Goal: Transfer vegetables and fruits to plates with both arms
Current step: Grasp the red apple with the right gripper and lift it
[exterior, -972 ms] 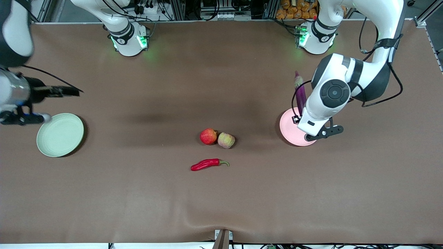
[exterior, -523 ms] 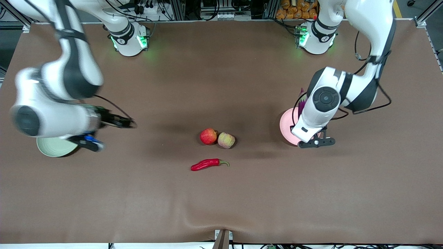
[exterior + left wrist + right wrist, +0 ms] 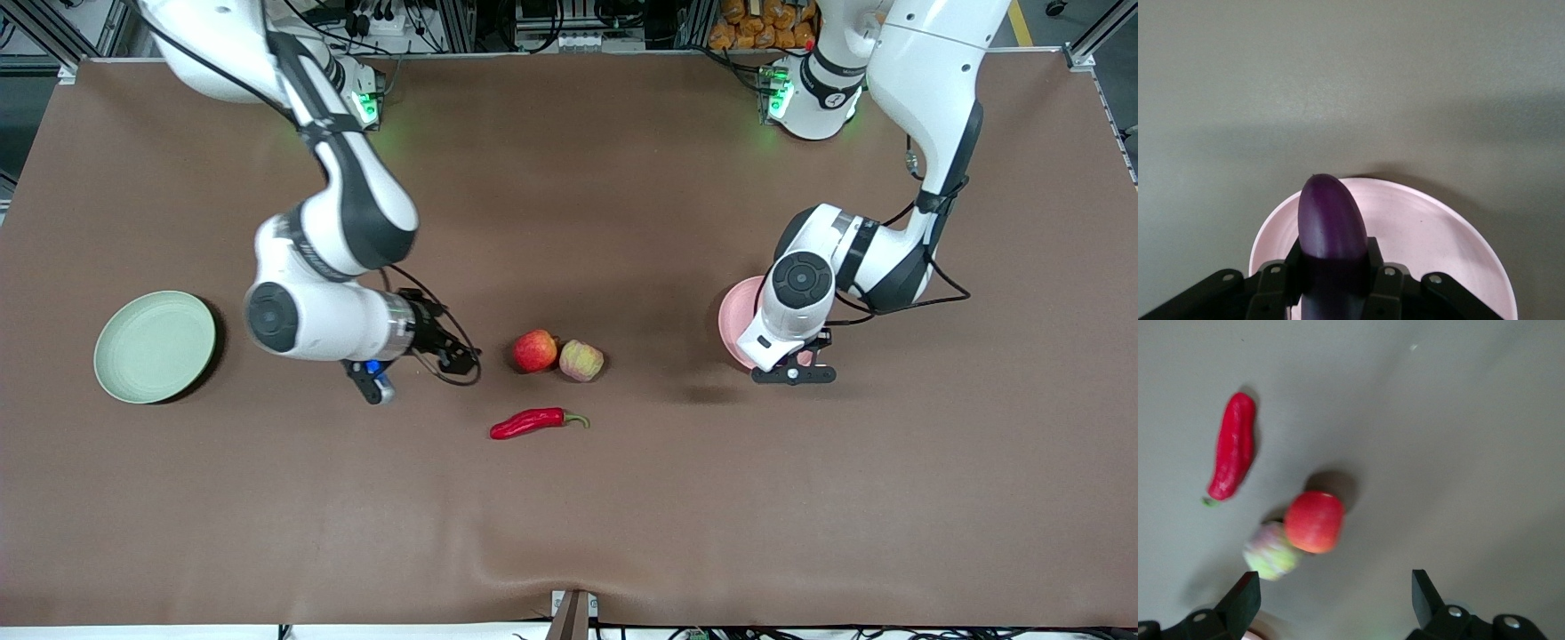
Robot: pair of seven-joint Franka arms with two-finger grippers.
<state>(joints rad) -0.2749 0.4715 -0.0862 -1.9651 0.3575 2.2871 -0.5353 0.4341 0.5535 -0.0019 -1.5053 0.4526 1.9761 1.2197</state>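
Gripping the eggplant over your pink plate, left gripper's clamped; right gripper gapes wide left of the red fruit, mid-frame.

Seeing right gripper spread wide over bare brown table, just beside bright red round fruit. Paler mottled pink-green fruit touches it, so no gap between them. Wrinkled red chili pepper lies apart, open room all round. Pale green round plate unblocked. Pale pink round plate crowded by left gripper clamping glossy purple eggplant.
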